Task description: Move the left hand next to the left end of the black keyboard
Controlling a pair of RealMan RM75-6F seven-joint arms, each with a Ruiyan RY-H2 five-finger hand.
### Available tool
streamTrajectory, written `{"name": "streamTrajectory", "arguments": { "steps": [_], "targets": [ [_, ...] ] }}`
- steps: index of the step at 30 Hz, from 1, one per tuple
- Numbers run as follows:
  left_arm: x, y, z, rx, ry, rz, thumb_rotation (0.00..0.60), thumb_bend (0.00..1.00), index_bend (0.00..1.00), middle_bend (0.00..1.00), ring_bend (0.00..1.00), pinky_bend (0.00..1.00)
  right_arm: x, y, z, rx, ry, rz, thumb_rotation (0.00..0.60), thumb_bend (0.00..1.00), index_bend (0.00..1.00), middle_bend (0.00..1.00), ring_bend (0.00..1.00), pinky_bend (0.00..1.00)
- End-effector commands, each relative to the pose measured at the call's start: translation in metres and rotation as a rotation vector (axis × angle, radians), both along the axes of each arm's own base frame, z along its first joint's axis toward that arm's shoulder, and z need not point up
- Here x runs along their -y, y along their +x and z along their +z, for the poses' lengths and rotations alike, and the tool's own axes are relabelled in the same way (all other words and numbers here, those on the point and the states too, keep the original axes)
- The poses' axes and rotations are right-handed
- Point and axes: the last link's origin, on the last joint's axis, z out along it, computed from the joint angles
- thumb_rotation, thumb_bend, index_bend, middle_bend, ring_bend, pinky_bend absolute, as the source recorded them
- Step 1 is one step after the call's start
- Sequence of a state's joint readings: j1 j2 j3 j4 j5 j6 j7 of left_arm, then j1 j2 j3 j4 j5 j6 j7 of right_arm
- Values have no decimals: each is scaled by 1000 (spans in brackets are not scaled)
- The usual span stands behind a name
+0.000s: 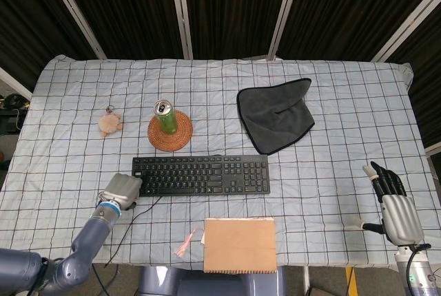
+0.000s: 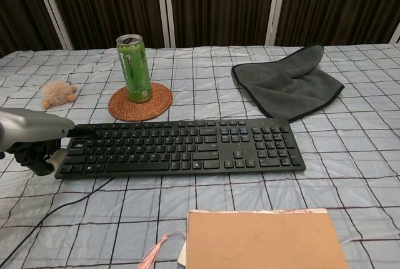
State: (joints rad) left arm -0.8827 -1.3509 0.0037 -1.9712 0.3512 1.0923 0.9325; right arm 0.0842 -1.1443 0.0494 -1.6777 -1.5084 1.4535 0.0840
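The black keyboard (image 1: 200,175) (image 2: 181,146) lies across the middle of the checked tablecloth, its cable trailing off toward the front. My left hand (image 1: 121,189) (image 2: 39,139) sits right at the keyboard's left end, low over the cloth, touching or almost touching the corner. It holds nothing; its dark fingers (image 2: 37,154) curl under the silver back. My right hand (image 1: 395,204) rests far off at the front right edge of the table with its fingers stretched out and apart, empty. It does not show in the chest view.
A green can (image 1: 165,117) (image 2: 135,67) stands on a round woven coaster (image 1: 169,131) behind the keyboard. A grey cloth (image 1: 278,113) lies back right. A small plush toy (image 1: 109,123) lies back left. A brown notebook (image 1: 240,244) lies at the front edge.
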Motion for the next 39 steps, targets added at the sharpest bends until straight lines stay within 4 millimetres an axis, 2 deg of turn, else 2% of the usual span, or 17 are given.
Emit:
{"name": "streamTrajectory", "arguments": {
  "steps": [1, 27, 34, 39],
  "targets": [
    [0, 0, -1, -2, -4, 2, 600, 788, 50, 846, 708, 491, 0, 0, 0, 1, 0, 0, 600, 38, 57, 0, 0, 0],
    [-1, -1, -10, -12, -15, 14, 600, 790, 75, 846, 708, 491, 0, 0, 0, 4, 0, -3, 600, 39, 57, 0, 0, 0],
    [-2, 4, -4, 6, 24, -6, 600, 790, 70, 845, 708, 491, 0, 0, 0, 3, 2, -4, 600, 38, 57, 0, 0, 0],
    [-5, 19, 17, 149, 179, -72, 600, 773, 66, 807, 668, 466, 0, -1, 1, 2, 3, -4, 600, 39, 58, 0, 0, 0]
  ]
}}
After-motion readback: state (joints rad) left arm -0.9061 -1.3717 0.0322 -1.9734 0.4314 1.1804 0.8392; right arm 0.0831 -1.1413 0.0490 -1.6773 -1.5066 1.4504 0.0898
